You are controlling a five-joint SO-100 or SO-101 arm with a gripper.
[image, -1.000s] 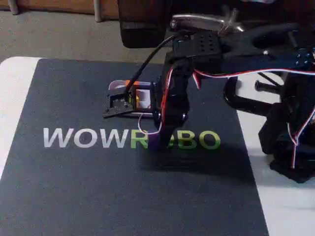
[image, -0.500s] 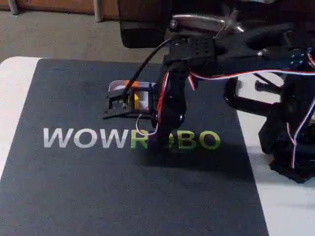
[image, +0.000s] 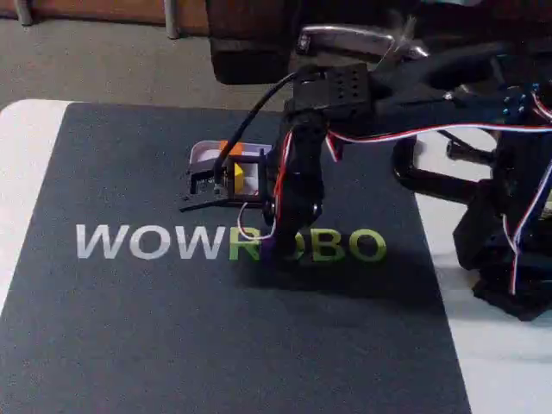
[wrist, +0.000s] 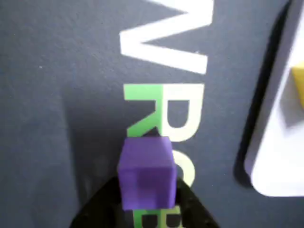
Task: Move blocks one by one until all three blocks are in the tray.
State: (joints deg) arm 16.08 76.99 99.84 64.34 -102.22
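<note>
In the fixed view, the gripper (image: 269,244) is reaching down onto the dark mat (image: 129,345), with the tray (image: 252,177) just behind it holding the orange block (image: 228,147) and yellow block (image: 235,172).

In the wrist view, its fingers are flanking the purple block (wrist: 146,172); whether they are clamped cannot be told. Squeezing squarely before lifting looks wise, then clearing the tray rim (wrist: 266,142) rising to the gripper's right, with open mat to its left.

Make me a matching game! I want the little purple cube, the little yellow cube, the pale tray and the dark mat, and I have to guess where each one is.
Things:
1. small purple cube
2. small yellow cube
3. shallow pale lavender-white tray
4. dark grey mat

Places:
A. lying on the white table
B. between the black gripper fingers
C. inside the tray
D. resting on the mat

Pairs: 1-B, 2-C, 3-D, 4-A
</note>
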